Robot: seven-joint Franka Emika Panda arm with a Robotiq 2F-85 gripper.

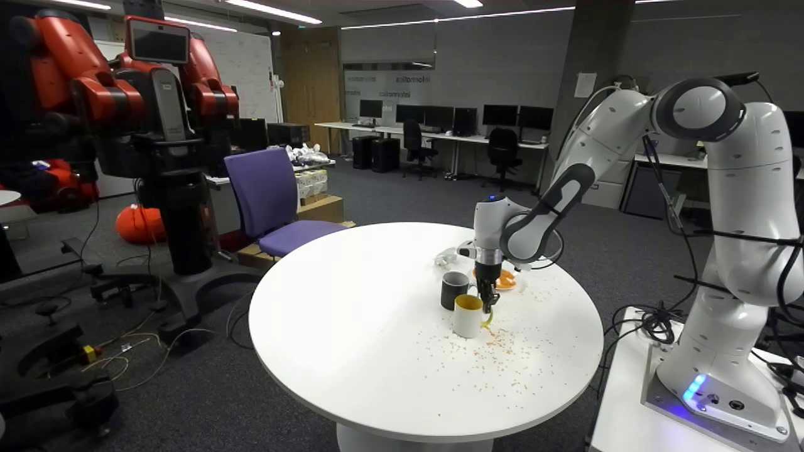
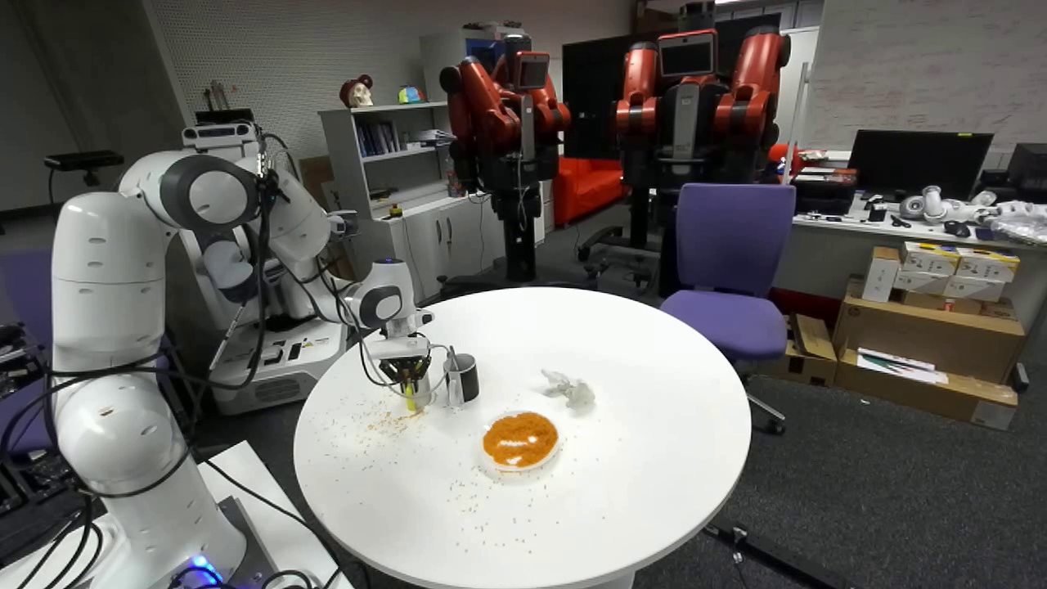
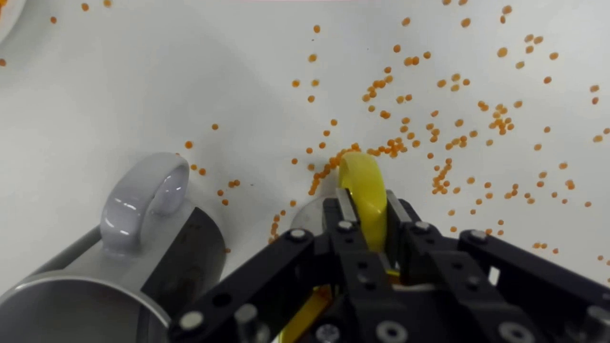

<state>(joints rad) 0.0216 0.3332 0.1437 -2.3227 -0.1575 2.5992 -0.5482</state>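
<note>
A white mug (image 1: 466, 319) with a yellow inside stands upright on the round white table (image 1: 339, 351). My gripper (image 3: 371, 206) points down beside it, with its fingers on both sides of the mug's yellow handle (image 3: 364, 178). In the wrist view the pads appear to press on the handle from both sides, so the grip looks shut on it. The mug's body is mostly hidden there behind the black finger links. Close by stands a grey and black mug (image 3: 190, 252), upright and apart from my fingers; it also shows in both exterior views (image 2: 467, 378).
Small orange beads (image 3: 499, 119) lie scattered on the table around the white mug. A plate of orange grains (image 2: 521, 440) and crumpled clear plastic (image 2: 575, 393) share the tabletop. A purple chair (image 2: 728, 323) stands at the table's edge, with red robots (image 2: 687, 106) behind.
</note>
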